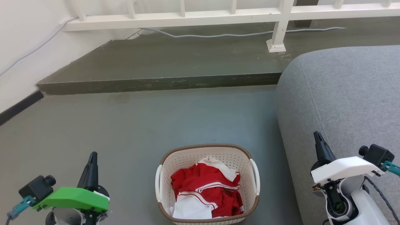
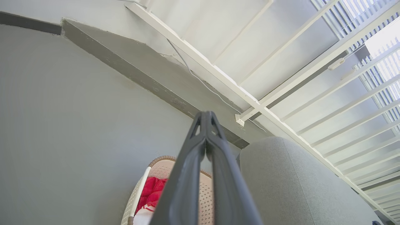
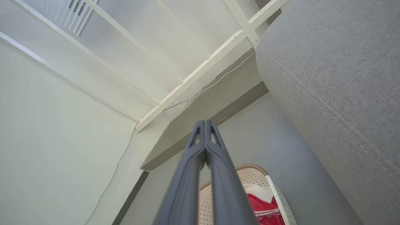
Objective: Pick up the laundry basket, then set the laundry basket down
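Head view: open grey floor [image 1: 125, 125] spreads left and ahead; a sofa [image 1: 343, 93] crowds the right. The laundry basket [image 1: 187, 159] stands on the floor at bottom centre, near the sofa, handles [image 1: 257, 176] free. Left tool [image 1: 93, 154] and right tool [image 1: 317, 134] flank it, fingers together, empty, which fits either before lifting or after setting down. Any lift needs level handles.

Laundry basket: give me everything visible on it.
The laundry basket is a rounded-rectangular cream-white perforated tub, plastic by its look, with a brown woven-look rim and a white handle on each side. It stands upright on the grey floor, beside but apart from the grey sofa, holding crumpled red and white clothes. The left gripper and right gripper are both shut, clear of it.
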Motion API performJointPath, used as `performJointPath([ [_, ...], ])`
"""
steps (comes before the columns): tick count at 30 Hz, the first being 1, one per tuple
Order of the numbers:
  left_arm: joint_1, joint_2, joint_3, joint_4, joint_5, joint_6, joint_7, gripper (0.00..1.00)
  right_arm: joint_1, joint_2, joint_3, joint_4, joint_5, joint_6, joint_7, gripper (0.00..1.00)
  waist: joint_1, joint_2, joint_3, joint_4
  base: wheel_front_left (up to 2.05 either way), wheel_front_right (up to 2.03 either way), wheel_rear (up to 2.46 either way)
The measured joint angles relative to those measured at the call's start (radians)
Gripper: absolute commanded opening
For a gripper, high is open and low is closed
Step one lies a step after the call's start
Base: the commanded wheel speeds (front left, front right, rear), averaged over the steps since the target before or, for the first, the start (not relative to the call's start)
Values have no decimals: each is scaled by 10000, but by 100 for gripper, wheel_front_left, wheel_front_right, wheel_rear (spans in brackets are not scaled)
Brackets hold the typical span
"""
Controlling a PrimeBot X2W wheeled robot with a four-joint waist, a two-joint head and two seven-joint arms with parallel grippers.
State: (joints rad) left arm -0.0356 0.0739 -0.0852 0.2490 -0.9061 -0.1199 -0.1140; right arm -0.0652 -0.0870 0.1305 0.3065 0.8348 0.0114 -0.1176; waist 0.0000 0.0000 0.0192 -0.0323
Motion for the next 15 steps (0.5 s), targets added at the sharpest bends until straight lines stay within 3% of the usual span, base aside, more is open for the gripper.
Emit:
performJointPath([
  [15,-12,-61,368,42,-1632,0,520,0,-3,121,-612,-38,1827,238,556,0,0,0,-40,77,0,0,0],
])
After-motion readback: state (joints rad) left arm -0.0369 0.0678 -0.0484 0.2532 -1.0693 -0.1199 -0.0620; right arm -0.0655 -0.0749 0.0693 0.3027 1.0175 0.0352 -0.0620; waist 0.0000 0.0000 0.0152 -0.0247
